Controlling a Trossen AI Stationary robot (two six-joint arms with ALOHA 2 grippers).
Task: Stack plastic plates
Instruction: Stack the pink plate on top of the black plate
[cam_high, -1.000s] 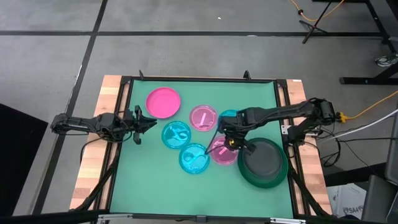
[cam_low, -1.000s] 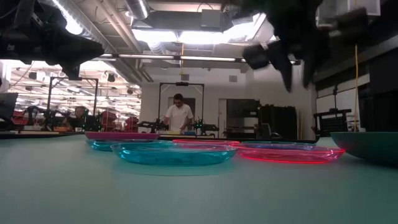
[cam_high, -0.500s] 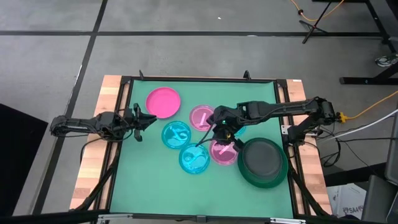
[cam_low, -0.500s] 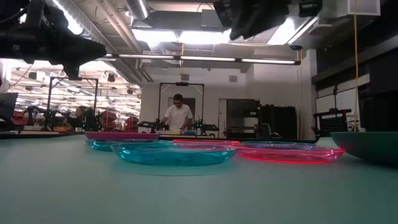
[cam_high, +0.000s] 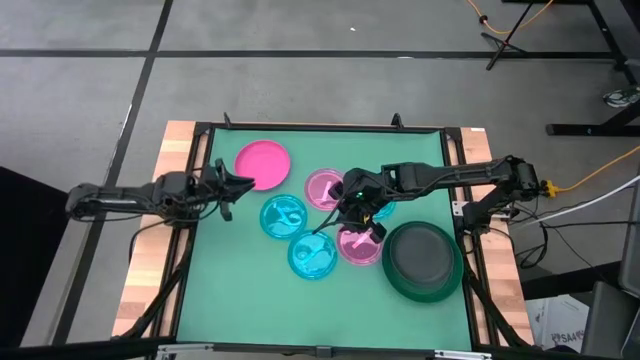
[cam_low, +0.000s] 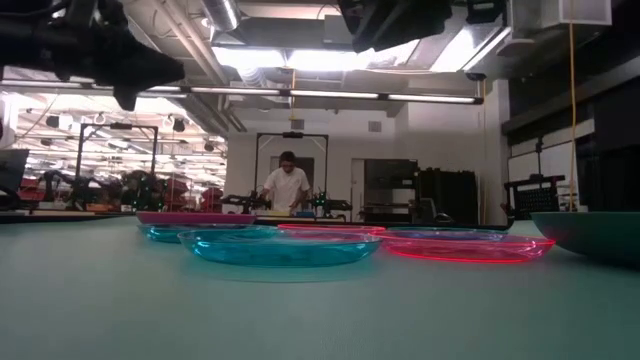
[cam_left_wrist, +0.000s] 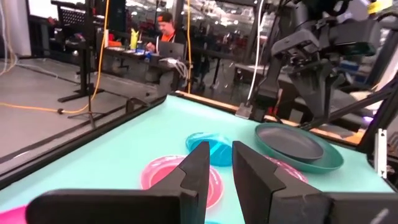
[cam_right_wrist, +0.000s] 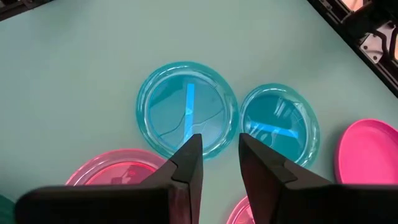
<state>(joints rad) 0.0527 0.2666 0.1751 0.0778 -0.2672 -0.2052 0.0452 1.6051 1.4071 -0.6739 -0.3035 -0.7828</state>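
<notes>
Green table mat (cam_high: 230, 290) under a bright workshop, a person seated far behind at a bench.

Right gripper (cam_high: 352, 205) now off the dark grey plate (cam_high: 422, 255), which sits nested in the large green plate (cam_high: 400, 285) behind it; half a second back already on the way over, a second back right at that pair. Nothing carried: fingers (cam_right_wrist: 189, 158) a narrow gap apart with only mat and plates showing between them. Probably means the big pair counts as settled and a small plate comes next.

Hovers above the cluster of small plates, wrist pitched down, arm stretched in from the right edge. Nearest, almost beneath the fingertips, two translucent pink plates (cam_right_wrist: 118, 168), one each side. Just ahead of the tips, a cyan plate (cam_right_wrist: 186, 115); beside that and a little farther, a second cyan plate (cam_right_wrist: 280, 124). Farthest ahead, the hot pink plate (cam_right_wrist: 367, 152), apart from the rest.

Left gripper (cam_high: 240, 183) has crept forward since a second ago and now hangs just beside the hot pink plate's rim, arm high and level, fingers (cam_left_wrist: 198, 163) slightly apart, empty.

Five small plates and the hot pink one not yet stacked.
</notes>
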